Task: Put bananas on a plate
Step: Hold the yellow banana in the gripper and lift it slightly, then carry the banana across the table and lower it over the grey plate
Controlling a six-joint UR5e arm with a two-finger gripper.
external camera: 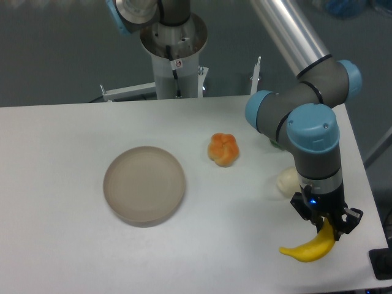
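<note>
Arm reaches down at near right of table (61,184), wrist tilted. Gripper (326,229) clamped on upper end of banana (309,248): one, curved, bright yellow, tip well above table. One plate (144,184), round, beige-grey, left, well apart. One orange lumpy fruit (223,149), one pale round object (286,182).

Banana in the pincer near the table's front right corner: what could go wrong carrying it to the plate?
1. The pincer grips the banana at one end, so it may swing or slip out.
2. The orange fruit and a pale object lie near the way to the plate; a low carry might knock them.
</note>
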